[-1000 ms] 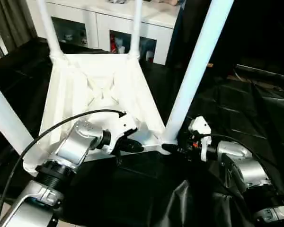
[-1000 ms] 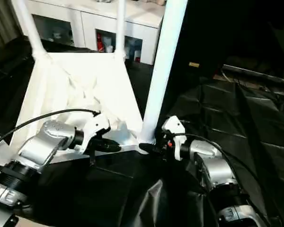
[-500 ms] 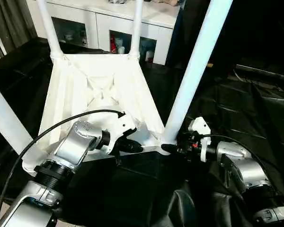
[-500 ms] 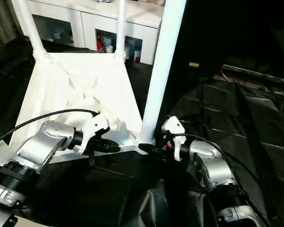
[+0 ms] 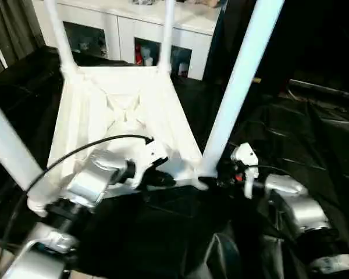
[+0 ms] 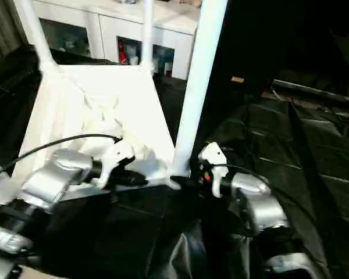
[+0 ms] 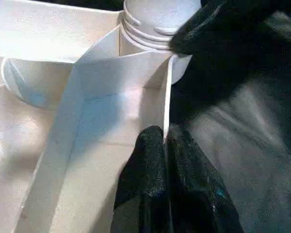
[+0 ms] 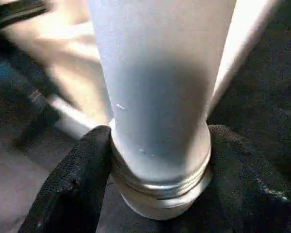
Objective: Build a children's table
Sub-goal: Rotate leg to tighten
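The children's table (image 5: 122,110) lies upside down on black cloth, its ribbed underside facing up and its legs standing upright. My left gripper (image 5: 166,180) is shut on the thin near rim (image 7: 167,107) of the top, one black finger (image 7: 150,165) on each side of the wall. My right gripper (image 5: 206,183) is closed around the base of the near right leg (image 5: 235,87), just above its threaded end at the corner socket. In the right wrist view the black fingers (image 8: 77,184) press against both sides of that leg (image 8: 160,87).
A white cabinet with glass doors (image 5: 128,29) stands right behind the table. Crumpled black cloth (image 5: 314,133) covers the surface to the right and in front. A black cable (image 5: 75,154) loops over my left forearm. The near left leg (image 5: 9,151) rises beside my left arm.
My arms and the near right leg have shifted slightly. Both grippers keep the same holds on the rim and the leg.
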You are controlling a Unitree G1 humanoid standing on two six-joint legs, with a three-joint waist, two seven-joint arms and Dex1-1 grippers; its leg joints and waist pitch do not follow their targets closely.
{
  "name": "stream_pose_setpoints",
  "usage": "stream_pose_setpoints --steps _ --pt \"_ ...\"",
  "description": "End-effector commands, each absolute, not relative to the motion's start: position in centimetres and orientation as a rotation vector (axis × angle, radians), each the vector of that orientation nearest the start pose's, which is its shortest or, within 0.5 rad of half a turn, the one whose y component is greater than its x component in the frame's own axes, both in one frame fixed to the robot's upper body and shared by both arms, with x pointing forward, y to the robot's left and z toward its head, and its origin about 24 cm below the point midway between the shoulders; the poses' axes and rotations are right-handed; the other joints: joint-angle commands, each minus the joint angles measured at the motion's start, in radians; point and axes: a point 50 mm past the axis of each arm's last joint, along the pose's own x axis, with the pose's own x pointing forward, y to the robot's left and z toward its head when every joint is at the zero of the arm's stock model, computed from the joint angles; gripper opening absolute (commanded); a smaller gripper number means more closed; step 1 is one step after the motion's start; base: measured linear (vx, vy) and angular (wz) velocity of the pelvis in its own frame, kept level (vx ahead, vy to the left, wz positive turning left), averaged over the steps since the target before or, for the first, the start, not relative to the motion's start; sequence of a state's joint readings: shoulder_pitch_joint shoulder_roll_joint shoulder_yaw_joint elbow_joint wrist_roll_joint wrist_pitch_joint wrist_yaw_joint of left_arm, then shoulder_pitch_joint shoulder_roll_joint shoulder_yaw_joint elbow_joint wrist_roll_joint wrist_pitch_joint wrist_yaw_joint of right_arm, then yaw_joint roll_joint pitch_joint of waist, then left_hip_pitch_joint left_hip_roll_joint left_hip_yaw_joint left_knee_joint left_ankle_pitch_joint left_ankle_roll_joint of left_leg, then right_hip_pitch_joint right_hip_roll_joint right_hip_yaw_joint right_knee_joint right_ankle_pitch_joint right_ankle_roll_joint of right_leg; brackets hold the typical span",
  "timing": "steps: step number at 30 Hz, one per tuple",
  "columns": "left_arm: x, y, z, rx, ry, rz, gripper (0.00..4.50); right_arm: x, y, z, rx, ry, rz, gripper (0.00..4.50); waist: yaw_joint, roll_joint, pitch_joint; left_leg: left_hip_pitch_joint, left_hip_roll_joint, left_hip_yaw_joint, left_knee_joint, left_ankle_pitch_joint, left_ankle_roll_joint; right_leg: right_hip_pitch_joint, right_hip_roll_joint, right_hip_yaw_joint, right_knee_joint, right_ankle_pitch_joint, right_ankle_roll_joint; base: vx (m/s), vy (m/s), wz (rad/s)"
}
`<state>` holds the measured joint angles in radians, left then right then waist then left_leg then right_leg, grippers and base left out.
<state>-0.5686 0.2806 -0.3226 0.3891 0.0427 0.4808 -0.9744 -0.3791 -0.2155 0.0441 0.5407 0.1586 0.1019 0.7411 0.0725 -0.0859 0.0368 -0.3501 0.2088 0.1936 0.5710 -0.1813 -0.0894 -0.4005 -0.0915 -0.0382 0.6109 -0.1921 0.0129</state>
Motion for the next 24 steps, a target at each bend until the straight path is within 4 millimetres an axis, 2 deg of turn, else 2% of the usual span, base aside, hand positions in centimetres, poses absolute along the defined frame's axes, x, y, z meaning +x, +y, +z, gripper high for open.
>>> stream_pose_setpoints --steps 1,4,5,7,9,10,11,14,15,17,18,20,21,22,23,24 --pt "30.9 8.3 3.3 0.314 0.618 -1.101 0.0 31.4 -14.2 1.6 0.052 0.309 0.601 2.72 0.003 0.0 -0.044 0.003 0.016 -0.01 -0.068 -0.27 -0.007 0.034 -0.041 0.027 -0.09 -0.355 -0.154 0.0 0.0 0.0" --pt "31.5 6.6 3.3 0.321 0.586 -1.057 0.0 31.7 -12.8 1.5 0.1 0.319 0.492 2.72 -0.001 0.003 -0.043 0.002 0.015 -0.013 -0.071 -0.281 -0.014 0.03 -0.039 0.027 -0.092 -0.368 -0.133 0.0 0.0 0.0" --pt "31.5 6.0 3.3 0.325 0.583 -1.059 0.0 31.7 -12.0 1.7 0.09 0.311 0.497 2.72 -0.001 0.004 -0.045 0.004 0.014 -0.014 -0.07 -0.299 -0.014 0.028 -0.039 0.027 -0.095 -0.372 -0.126 0.0 0.0 0.0" --pt "31.5 5.1 3.3 0.35 0.576 -1.076 0.0 31.5 -9.9 2.5 0.078 0.26 0.548 2.72 0.0 0.008 -0.046 0.001 0.014 -0.015 -0.072 -0.29 -0.015 0.029 -0.038 0.027 -0.093 -0.352 -0.121 0.0 0.0 0.0" --pt "31.5 4.9 3.3 0.36 0.573 -1.083 0.0 31.4 -9.1 2.9 0.07 0.228 0.577 2.72 0.0 0.007 -0.047 -0.002 0.014 -0.014 -0.072 -0.278 -0.01 0.031 -0.037 0.028 -0.09 -0.315 -0.124 0.0 0.0 0.0" --pt "31.5 4.8 3.3 0.36 0.571 -1.087 0.0 31.4 -8.9 3.1 0.062 0.212 0.596 2.72 0.0 0.01 -0.047 -0.002 0.014 -0.015 -0.072 -0.276 -0.008 0.032 -0.037 0.028 -0.088 -0.302 -0.127 0.0 0.0 0.0" --pt "31.5 4.8 3.3 0.361 0.57 -1.095 0.0 31.3 -8.7 3.4 0.053 0.192 0.618 3.27 0.001 0.009 -0.047 -0.003 0.014 -0.014 -0.071 -0.275 -0.005 0.033 -0.037 0.027 -0.088 -0.287 -0.133 0.0 0.0 0.0" --pt "31.2 5.4 3.4 0.379 0.549 -1.172 0.0 31.4 -10.4 3.8 0.081 0.174 0.628 3.47 0.004 0.009 -0.048 -0.003 0.014 -0.012 -0.07 -0.271 0.011 0.035 -0.037 0.028 -0.089 -0.275 -0.138 0.0 0.0 0.0" --pt "30.8 6.1 3.4 0.38 0.543 -1.23 0.0 31.5 -11.9 3.9 0.064 0.179 0.642 3.59 0.005 0.011 -0.048 -0.007 0.015 -0.012 -0.071 -0.26 0.019 0.037 -0.038 0.029 -0.086 -0.254 -0.146 0.0 0.0 0.0" --pt "30.6 6.5 3.4 0.376 0.542 -1.258 0.0 31.5 -12.5 3.9 0.043 0.186 0.659 3.78 0.006 0.01 -0.05 -0.01 0.016 -0.014 -0.07 -0.236 0.023 0.043 -0.038 0.027 -0.081 -0.225 -0.153 0.0 0.0 0.0" --pt "30.3 7.0 3.4 0.368 0.555 -1.286 0.0 31.2 -13.1 3.9 0.017 0.202 0.705 3.78 0.006 0.012 -0.05 -0.006 0.017 -0.01 -0.066 -0.218 0.031 0.039 -0.038 0.028 -0.079 -0.196 -0.165 0.0 0.0 0.0" --pt "29.8 8.0 3.4 0.36 0.559 -1.351 0.0 30.6 -14.1 3.7 -0.023 0.239 0.789 3.78 0.012 0.013 -0.051 -0.007 0.018 -0.008 -0.062 -0.172 0.054 0.044 -0.035 0.028 -0.066 -0.097 -0.199 0.0 0.0 0.0" --pt "29.5 8.5 3.4 0.351 0.565 -1.373 0.0 30.3 -14.6 3.6 -0.042 0.256 0.819 3.78 0.016 0.014 -0.052 -0.002 0.018 -0.005 -0.059 -0.151 0.063 0.043 -0.035 0.029 -0.062 -0.059 -0.213 0.0 0.0 0.0" --pt "29.3 8.9 3.5 0.342 0.567 -1.399 0.0 30.0 -14.8 3.5 -0.044 0.273 0.862 3.78 0.016 0.014 -0.052 -0.002 0.018 -0.005 -0.059 -0.151 0.063 0.043 -0.035 0.029 -0.062 -0.059 -0.213 0.0 0.0 0.0" --pt "29.1 9.3 3.6 0.331 0.562 -1.428 0.0 29.6 -15.0 3.5 -0.047 0.287 0.904 3.78 0.021 0.014 -0.052 0.003 0.02 -0.002 -0.056 -0.143 0.075 0.041 -0.035 0.03 -0.058 -0.027 -0.231 0.0 0.0 0.0" --pt "28.7 10.0 3.9 0.308 0.559 -1.465 0.0 29.1 -15.3 3.4 -0.055 0.302 0.961 3.78 0.021 0.012 -0.052 -0.004 0.019 -0.003 -0.057 -0.131 0.084 0.048 -0.036 0.029 -0.054 -0.018 -0.238 0.0 0.0 0.0"
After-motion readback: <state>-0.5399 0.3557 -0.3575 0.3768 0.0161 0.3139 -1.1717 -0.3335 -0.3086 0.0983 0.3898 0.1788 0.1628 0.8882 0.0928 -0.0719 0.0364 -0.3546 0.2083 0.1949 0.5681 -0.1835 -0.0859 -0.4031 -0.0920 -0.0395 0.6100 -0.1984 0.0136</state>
